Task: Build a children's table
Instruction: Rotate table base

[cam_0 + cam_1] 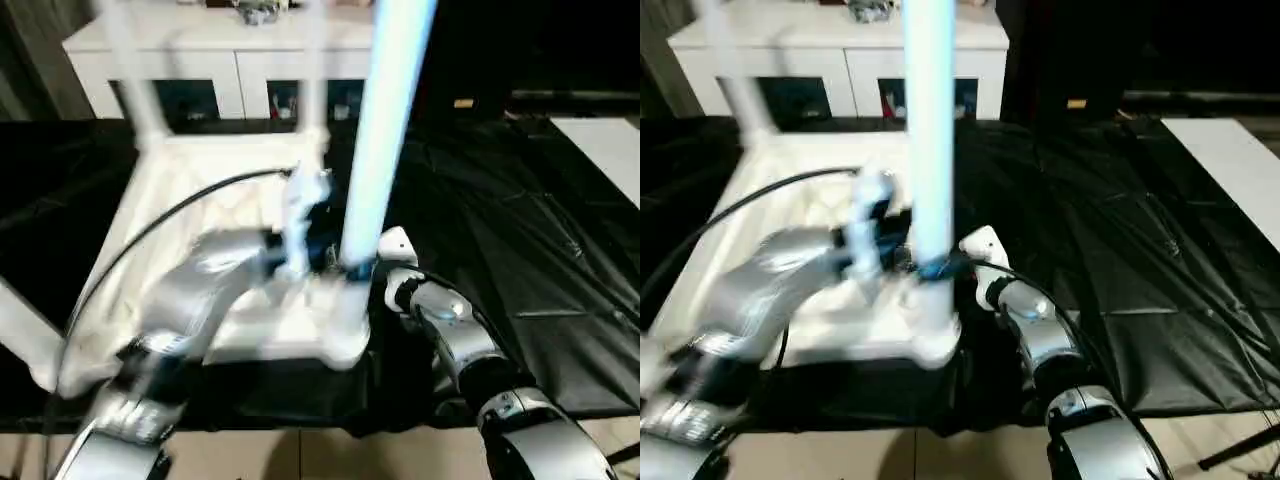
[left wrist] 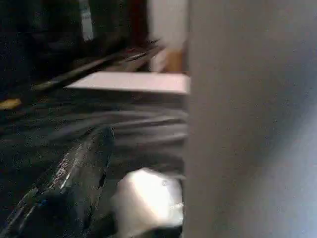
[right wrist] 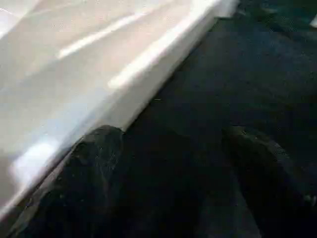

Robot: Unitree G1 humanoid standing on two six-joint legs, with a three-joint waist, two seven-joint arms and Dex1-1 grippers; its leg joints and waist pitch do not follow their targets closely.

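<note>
No legible writing anywhere. My right gripper [image 3: 168,163] sits nearest, fingers spread, empty, over black cloth [image 1: 520,250] beside the tabletop [image 1: 200,220] edge. Tabletop lies underside-up, long axis running near to far. My left gripper [image 1: 335,262], fingers wide, flanks the upright near-right leg [image 1: 385,130]. White cabinet [image 1: 215,60] beyond.

Smooth plastic tabletop [image 1: 200,230]; creased cloth [image 1: 520,260]

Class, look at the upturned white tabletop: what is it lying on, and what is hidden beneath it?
The tabletop lies on a black sheet that spreads out to its right. What lies directly beneath the tabletop is covered, so it cannot be seen.
</note>
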